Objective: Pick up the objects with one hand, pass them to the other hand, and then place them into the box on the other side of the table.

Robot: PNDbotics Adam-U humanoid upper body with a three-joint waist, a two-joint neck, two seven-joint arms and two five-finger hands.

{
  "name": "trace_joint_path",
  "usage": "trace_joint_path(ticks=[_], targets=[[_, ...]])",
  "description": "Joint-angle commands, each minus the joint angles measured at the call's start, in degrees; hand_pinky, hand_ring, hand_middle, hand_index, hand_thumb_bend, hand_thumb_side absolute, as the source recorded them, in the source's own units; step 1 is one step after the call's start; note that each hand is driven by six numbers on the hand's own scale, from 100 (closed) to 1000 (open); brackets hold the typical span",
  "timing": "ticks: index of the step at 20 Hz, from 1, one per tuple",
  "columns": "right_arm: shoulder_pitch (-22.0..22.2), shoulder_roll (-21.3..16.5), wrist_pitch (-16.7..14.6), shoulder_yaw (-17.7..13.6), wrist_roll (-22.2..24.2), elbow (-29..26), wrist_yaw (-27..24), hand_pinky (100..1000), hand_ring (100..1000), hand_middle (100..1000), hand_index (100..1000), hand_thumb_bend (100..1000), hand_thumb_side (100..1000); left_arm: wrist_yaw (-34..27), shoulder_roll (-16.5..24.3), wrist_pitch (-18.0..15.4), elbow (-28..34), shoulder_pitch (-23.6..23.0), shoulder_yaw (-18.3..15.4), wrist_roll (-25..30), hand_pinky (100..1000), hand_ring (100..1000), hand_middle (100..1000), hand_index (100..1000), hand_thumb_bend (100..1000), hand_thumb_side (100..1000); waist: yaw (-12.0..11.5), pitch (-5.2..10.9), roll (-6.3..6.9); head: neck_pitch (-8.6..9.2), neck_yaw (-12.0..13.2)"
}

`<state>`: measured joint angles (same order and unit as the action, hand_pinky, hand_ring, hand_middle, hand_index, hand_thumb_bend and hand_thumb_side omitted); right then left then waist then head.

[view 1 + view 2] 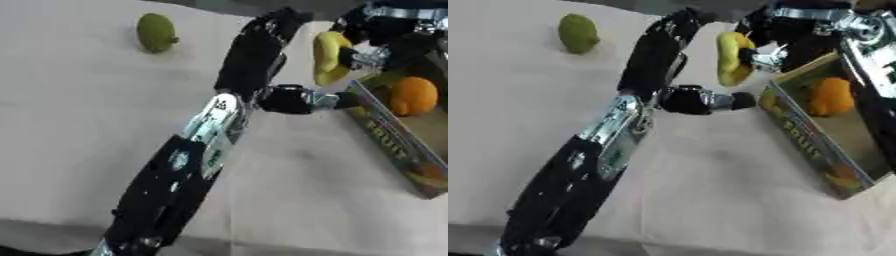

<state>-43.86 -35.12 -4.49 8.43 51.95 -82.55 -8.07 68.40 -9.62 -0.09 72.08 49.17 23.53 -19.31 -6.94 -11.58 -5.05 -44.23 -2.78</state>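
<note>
1. Step in hand, as judged: the handover is done or nearly done. The yellow banana-shaped fruit (329, 57) hangs just beside the box (815, 150), at its far-left corner, clamped in the right hand (372, 42).
2. The left hand (262, 47), left of the box, has straight fingers that hold nothing.
3. Next move calls for carrying the fruit over the box rim before release.
4. An orange fruit (413, 95), rounded and matte, lies inside the box; a green fruit (155, 32), oval and dull-skinned, lies well left of it.
5. The box looks like printed cardboard.
</note>
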Motion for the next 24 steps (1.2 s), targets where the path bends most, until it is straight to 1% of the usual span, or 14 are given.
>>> trace_joint_path(ticks=[1,3,6,8,11,15,17,21,23,24], targets=[[-1.26,-2.36,0.0,-1.63,-0.44,0.33,0.71,658,341,240,277,100,156,4.04,2.05,-2.74,2.53,1.89,0.78,1.1,767,769,724,870,1000,1000,-0.01,0.22,0.46,0.11,-0.89],[-1.13,-2.78,-0.03,-2.05,-1.28,0.71,1.01,658,335,234,269,100,143,4.71,3.46,-3.81,3.1,1.9,0.7,2.01,768,772,721,864,1000,1000,-0.16,0.25,0.76,0.11,-1.8],[-0.42,-3.61,0.05,-2.67,-2.22,1.88,1.58,657,334,231,265,100,146,4.12,5.98,-4.86,3.96,1.49,0.86,3.37,769,774,723,862,1000,1000,-0.5,0.5,1.39,0.11,-4.25],[0.22,-4.44,0.01,-3.35,-2.89,2.32,1.47,657,331,230,265,100,124,3.45,8.67,-5.13,5.34,1.0,0.91,4.25,778,780,729,863,1000,1000,-0.59,0.7,1.75,0.11,-5.64],[1.81,-6.53,-0.02,-4.8,-4.51,1.91,0.21,657,327,228,263,100,113,2.01,14.23,-4.48,8.14,-0.29,0.87,6.77,783,784,733,862,1000,1000,-0.76,1.16,2.5,0.11,-6.96],[5.83,-9.72,0.52,-8.38,-8.36,-0.29,-2.79,655,319,226,262,100,104,-1.61,22.69,-1.48,11.86,-2.44,-0.56,10.93,785,787,734,851,1000,1000,-0.68,1.52,3.28,0.11,-10.01],[7.93,-11.03,0.93,-10.21,-10.51,-1.52,-4.0,654,317,225,262,100,100,-3.1,26.48,0.11,13.87,-3.56,-1.42,12.72,789,789,737,848,1000,1000,-0.4,1.53,3.54,0.11,-10.96],[11.32,-12.78,1.92,-13.26,-14.4,-3.39,-5.59,651,313,224,261,100,100,-5.99,33.43,3.15,18.05,-6.32,-3.17,16.03,790,789,736,841,1000,1000,0.26,1.54,4.2,0.11,-11.0],[12.69,-13.38,2.26,-14.89,-16.42,-4.29,-6.22,652,313,223,261,100,100,-8.43,36.85,5.13,20.32,-8.21,-4.43,16.92,783,783,730,832,1000,1000,0.67,1.44,4.53,0.11,-10.89],[13.46,-13.77,1.94,-15.9,-17.78,-4.96,-6.16,656,313,223,262,100,100,-10.04,38.67,6.35,21.43,-9.37,-5.19,17.16,781,781,728,828,1000,1000,0.95,1.33,4.72,0.11,-10.9]])
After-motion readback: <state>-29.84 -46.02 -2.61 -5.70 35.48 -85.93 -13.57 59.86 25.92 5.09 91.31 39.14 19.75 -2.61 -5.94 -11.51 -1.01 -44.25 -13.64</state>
